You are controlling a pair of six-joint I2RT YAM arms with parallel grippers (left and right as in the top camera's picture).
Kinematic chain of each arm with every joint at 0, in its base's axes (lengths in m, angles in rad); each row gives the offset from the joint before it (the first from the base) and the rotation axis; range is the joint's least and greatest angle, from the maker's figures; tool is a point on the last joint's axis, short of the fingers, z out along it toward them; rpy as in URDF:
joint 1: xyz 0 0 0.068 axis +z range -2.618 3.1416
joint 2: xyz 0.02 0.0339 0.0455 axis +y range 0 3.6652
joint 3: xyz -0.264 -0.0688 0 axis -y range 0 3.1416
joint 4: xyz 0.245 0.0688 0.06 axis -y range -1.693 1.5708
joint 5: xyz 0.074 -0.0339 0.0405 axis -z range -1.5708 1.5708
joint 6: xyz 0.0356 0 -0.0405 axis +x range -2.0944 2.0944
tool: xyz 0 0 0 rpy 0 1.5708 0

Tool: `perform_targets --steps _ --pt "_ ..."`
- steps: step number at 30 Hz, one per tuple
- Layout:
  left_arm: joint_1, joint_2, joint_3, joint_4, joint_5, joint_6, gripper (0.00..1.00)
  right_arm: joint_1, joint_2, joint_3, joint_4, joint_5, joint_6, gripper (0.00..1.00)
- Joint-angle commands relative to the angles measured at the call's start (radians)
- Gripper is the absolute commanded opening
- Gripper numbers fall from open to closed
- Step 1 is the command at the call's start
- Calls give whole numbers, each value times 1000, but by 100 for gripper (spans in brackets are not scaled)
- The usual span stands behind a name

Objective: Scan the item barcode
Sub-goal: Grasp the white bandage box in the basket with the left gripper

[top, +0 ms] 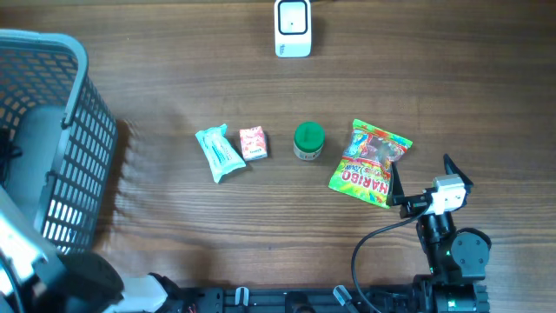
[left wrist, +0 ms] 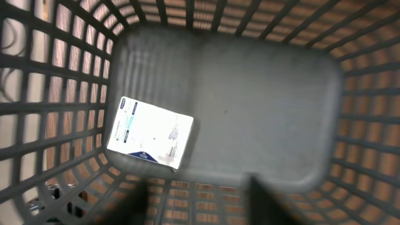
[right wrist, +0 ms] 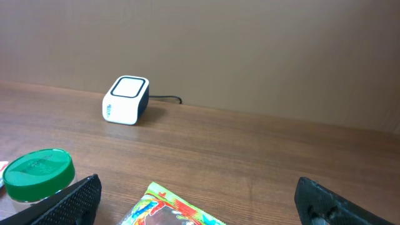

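The white barcode scanner (top: 293, 28) stands at the table's far edge and also appears in the right wrist view (right wrist: 125, 100). A row of items lies mid-table: a teal pouch (top: 218, 153), a small pink box (top: 253, 143), a green-lidded jar (top: 308, 140) and a Haribo bag (top: 369, 163). My right gripper (top: 421, 174) hangs open just right of the Haribo bag (right wrist: 181, 209), holding nothing. My left gripper (left wrist: 203, 200) is inside the grey basket (left wrist: 275, 94), with its blurred fingers apart and empty. A white printed box (left wrist: 150, 132) lies flat on the basket floor.
The basket (top: 78, 130) takes up the table's left end. The scanner's cable (right wrist: 167, 98) runs off to the right along the wall. Bare wood lies between the item row and the scanner.
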Motion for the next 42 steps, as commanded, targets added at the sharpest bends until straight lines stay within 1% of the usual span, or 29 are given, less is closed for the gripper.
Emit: perform_targets --steps 1,3,6,7,14,17,19,24,26,29,32,34,37,38,39,40,42 --pt "3 -57 18 5 -10 22 100 3 -3 -1 3 14 -6 100" --pt "14 -41 12 11 -25 45 100 3 -3 -1 3 14 -5 100" --pt "42 -7 -13 18 -33 45 100 3 -3 -1 3 14 -6 98" --pt "51 6 -24 19 -37 45 100 3 -3 -1 3 14 -6 100" --pt "99 107 -110 36 -41 45 100 3 -3 -1 3 14 -6 100" --pt "101 166 -155 37 -99 45 100 3 -3 -1 3 14 -6 99" --pt "101 222 -182 45 -105 45 100 3 -3 -1 3 14 -6 100" --pt "100 378 -183 42 -109 51 100 3 -3 -1 3 14 -6 100" --pt "100 413 -199 75 -107 103 100 3 -3 -1 3 14 -6 100" --pt "100 423 -260 159 -73 105 100 3 -3 -1 3 14 -6 100" --pt "100 424 -301 209 -69 117 100 3 -3 -1 3 14 -6 100" --pt "100 424 -356 251 -31 131 100 3 -3 -1 3 14 -6 100" --pt "106 425 -471 262 -33 125 100 3 -3 -1 3 14 -6 100" --pt "108 425 -485 248 -39 124 98 3 -3 -1 3 14 -6 100" --pt "109 425 -486 233 -47 123 91 3 -3 -1 3 14 -6 100" --pt "109 425 -486 213 -68 123 82 3 -3 -1 3 14 -6 100" --pt "109 425 -486 177 -115 123 70 3 -3 -1 3 14 -6 100"
